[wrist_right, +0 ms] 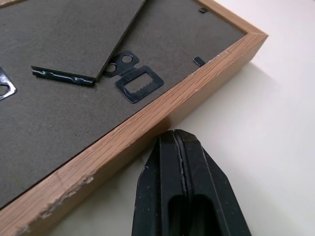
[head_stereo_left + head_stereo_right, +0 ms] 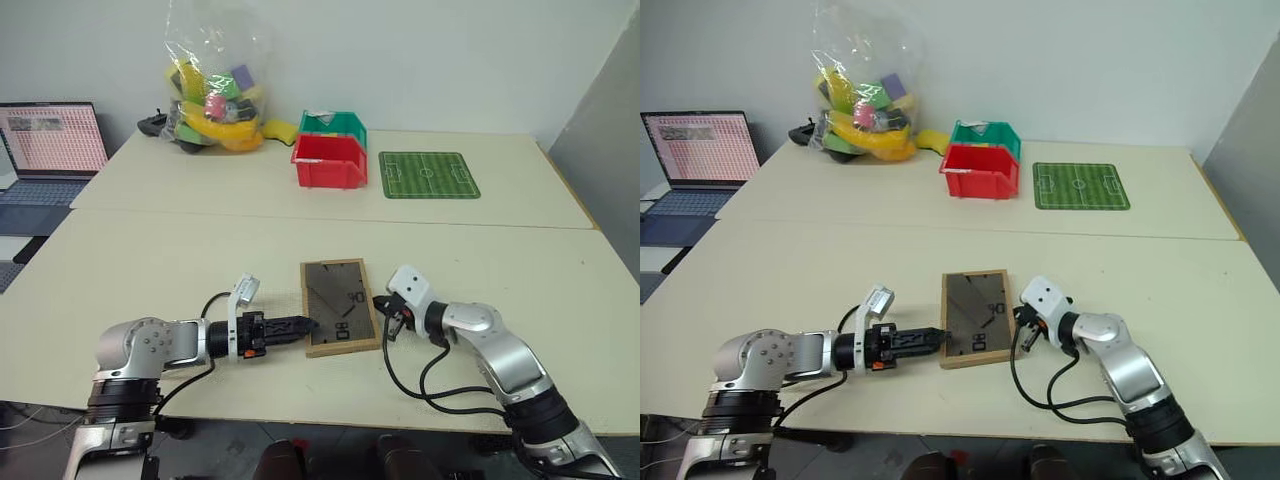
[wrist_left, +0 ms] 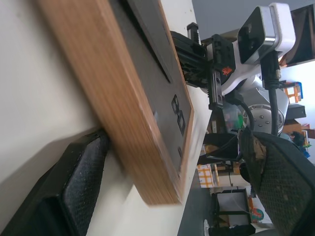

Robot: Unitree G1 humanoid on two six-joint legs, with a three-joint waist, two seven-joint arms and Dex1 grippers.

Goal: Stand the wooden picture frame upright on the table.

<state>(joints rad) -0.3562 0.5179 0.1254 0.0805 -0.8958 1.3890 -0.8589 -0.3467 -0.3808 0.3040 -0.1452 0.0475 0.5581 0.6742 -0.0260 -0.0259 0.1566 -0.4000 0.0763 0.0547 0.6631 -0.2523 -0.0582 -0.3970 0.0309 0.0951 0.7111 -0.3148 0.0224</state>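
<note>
We are looking down at the wooden picture frame (image 2: 340, 307), which is lying flat, back side up, on the near part of the table (image 2: 150, 260); its dark back panel is facing us, with the fold-out stand resting against it and a small metal hanger showing near one edge. Our left gripper (image 2: 300, 326) is reaching in level from the left, at the frame's left edge near its front corner; its fingers (image 3: 74, 187) are standing apart, one lying on the tabletop beside the wooden edge, the other well clear on the far side of that corner; whether the near finger is actually touching the wood we cannot quite tell, since the wrist view is too close and skewed. Our right gripper (image 2: 386, 322) is sitting just beside the frame's right edge, its two fingers (image 1: 184, 196) pressed together with nothing between them, the tip right at the wooden rim. Farther back on the table we are seeing a red bin (image 2: 329, 160) with a green bin (image 2: 335, 124) behind it, a green football-pitch mat (image 2: 429, 174) to their right, and a clear bag of coloured toys (image 2: 214, 85) to their left; a laptop (image 2: 48, 150) is standing open at the far left.
</note>
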